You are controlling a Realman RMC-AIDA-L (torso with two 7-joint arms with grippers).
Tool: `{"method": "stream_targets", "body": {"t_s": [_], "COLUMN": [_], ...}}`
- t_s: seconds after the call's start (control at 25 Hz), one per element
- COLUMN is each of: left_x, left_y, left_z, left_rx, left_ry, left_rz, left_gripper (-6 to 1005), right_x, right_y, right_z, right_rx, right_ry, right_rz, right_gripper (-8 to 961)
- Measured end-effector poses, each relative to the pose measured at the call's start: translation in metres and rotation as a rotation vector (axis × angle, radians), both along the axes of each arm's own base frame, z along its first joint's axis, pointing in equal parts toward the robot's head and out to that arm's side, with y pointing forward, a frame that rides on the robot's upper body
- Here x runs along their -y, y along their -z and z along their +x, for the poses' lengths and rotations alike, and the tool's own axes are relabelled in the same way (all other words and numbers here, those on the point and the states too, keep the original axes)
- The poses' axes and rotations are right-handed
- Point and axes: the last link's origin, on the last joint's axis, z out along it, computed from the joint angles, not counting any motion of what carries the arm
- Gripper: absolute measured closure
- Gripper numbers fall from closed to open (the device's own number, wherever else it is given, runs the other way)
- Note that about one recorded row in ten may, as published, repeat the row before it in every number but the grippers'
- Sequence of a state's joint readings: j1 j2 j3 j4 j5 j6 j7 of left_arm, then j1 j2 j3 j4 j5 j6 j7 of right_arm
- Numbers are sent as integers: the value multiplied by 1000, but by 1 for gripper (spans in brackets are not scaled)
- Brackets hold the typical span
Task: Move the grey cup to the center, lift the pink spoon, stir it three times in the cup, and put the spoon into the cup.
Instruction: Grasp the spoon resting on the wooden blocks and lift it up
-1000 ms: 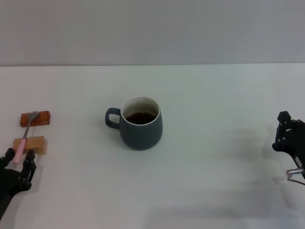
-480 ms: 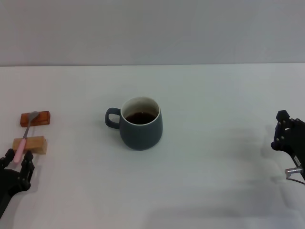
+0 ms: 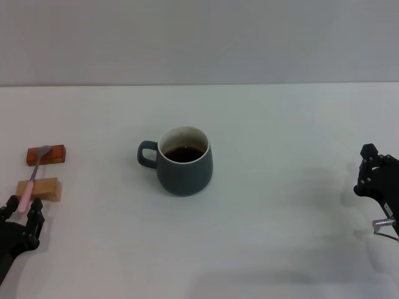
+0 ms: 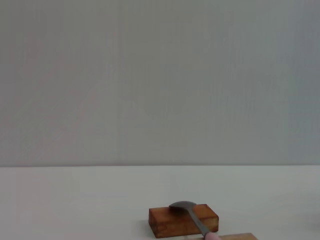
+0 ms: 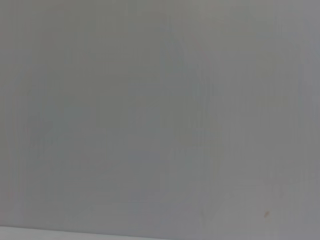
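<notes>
Head view: grey cup mid-table, handle toward my left.
Pink spoon lies across the reddish block and wooden block, far left. My left pincer is released, fingertips flanking the handle end. My right pincer is at the right edge; grip state I cannot tell.

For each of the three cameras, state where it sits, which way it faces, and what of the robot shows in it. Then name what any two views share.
Head view: looks forward and down at the white table and the grey cup; left gripper and right gripper at the near corners.
Left wrist view: low, facing the wall across the reddish-brown block; no fingers show.
Right wrist view: faces blank wall; no robot parts.
Shared: head and left wrist views both show the pink spoon and that block.
</notes>
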State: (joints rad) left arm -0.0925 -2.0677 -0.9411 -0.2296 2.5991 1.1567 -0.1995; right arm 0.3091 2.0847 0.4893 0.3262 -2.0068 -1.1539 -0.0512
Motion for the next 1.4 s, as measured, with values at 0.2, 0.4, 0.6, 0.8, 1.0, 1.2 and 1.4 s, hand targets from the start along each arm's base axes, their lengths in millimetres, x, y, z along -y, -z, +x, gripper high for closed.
{"method": "stream_targets", "body": {"t_s": [0.2,0.4,0.6,0.8,1.0,1.2,1.4], "left_x": [1,1,3,3,3,2,0], "left_y": [0,0,0,0,0,0,0], "left_z": [-1,-1,-2,-2,-1,-1,0], "left_rx": [0,0,1,0,2,3,7], "left_ry": [-3,-4,-7,-7,-5,-4,2], "left_rz": [1,1,2,0,0,1,-4], "left_gripper": [582,620,660,667,669,671,673], "right_x": [2,1,0,0,0,0,1], "right_y": [-1,-1,-1,-1,-1,-1,-1], "right_z": [0,-1,-2,-2,-2,-1,-1], "right_rx": [-2,-2,-4,-2,-2,-1,-1], "right_ry": [-5,-8,-12,-13,-13,-11,-10], "right_rz": [7,8,7,8,8,8,9], "right_gripper": [954,953,953,953,953,953,953]}}
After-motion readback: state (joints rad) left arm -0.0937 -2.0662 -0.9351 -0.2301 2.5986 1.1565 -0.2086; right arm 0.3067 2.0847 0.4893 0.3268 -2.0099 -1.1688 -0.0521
